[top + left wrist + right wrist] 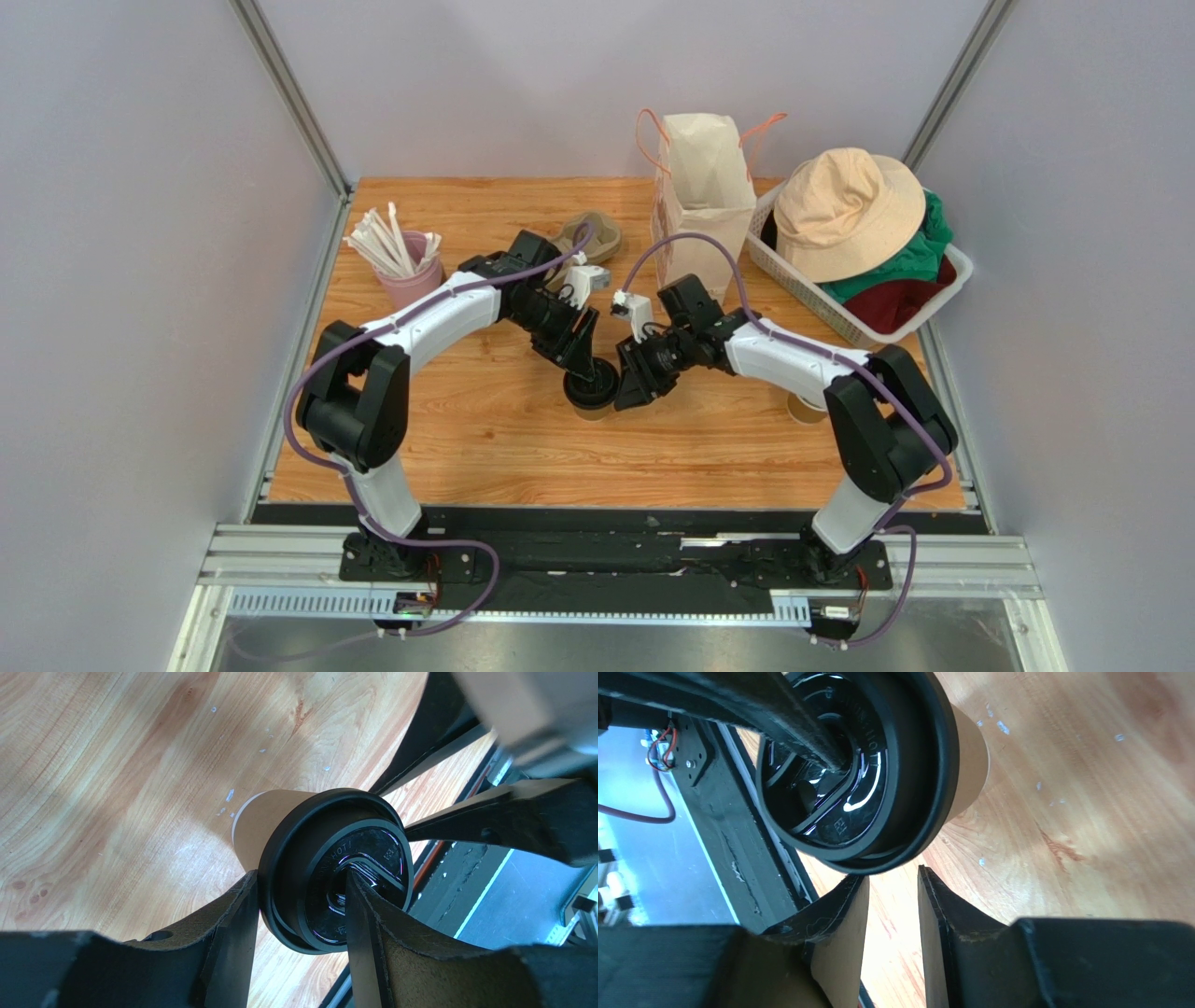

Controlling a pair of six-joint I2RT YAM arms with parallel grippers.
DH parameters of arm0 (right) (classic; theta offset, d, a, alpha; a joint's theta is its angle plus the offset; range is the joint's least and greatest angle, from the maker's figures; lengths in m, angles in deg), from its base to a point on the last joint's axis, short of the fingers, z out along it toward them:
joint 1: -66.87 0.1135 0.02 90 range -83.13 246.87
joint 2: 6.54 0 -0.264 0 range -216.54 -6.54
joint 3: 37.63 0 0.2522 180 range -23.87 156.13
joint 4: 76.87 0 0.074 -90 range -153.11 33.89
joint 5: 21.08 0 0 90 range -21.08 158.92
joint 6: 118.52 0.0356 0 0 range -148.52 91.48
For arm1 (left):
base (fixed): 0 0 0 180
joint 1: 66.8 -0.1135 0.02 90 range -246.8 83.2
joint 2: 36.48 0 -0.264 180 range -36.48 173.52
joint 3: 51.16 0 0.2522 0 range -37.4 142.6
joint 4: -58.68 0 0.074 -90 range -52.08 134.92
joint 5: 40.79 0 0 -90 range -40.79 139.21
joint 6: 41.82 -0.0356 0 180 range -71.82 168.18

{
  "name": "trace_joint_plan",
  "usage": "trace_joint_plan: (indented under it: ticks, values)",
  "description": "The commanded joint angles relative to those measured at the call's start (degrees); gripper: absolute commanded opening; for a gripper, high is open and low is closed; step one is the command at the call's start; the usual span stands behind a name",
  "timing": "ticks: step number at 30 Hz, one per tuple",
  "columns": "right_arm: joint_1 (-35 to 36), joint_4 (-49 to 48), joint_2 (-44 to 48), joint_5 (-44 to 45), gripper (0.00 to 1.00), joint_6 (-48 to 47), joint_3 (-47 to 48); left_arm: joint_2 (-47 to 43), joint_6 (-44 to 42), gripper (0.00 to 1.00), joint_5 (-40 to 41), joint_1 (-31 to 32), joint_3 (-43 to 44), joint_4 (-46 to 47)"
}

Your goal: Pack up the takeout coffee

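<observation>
The takeout coffee point(592, 391), a kraft-brown cup point(265, 820) under a round black lid point(319, 854), is upright at mid-table. My left gripper point(581, 364) comes down on it from above and is shut on the lid's rim. One of its fingers point(235, 917) presses the lid's outer edge, the other sits in the recess on top. My right gripper point(638, 381) is just right of the cup. In the right wrist view that gripper point(892, 875) is open by a narrow gap with only bare wood between its jaws. The lid point(906, 777) lies just beyond its tips.
A kraft paper bag point(706, 182) stands open at the back. To its right a white basket point(842, 319) holds a tan hat and clothes. A pink cup of white sticks point(401, 269) stands back left. Brown items point(596, 233) lie behind the left arm, another cup point(805, 408) beside the right arm.
</observation>
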Motion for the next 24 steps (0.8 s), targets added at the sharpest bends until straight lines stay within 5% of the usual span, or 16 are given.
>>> trace_joint_plan:
  ticks: [1, 24]
  values:
    - [-0.1, -0.1, 6.0, -0.2, 0.37, -3.9, 3.9, 3.1, -5.2, 0.48, 12.0, 0.1, -2.3, -2.6]
    - [-3.8, 11.9, 11.0, -3.0, 0.49, -12.0, 15.0, 0.3, -9.7, 0.78, 4.5, -0.2, 7.6, -8.4]
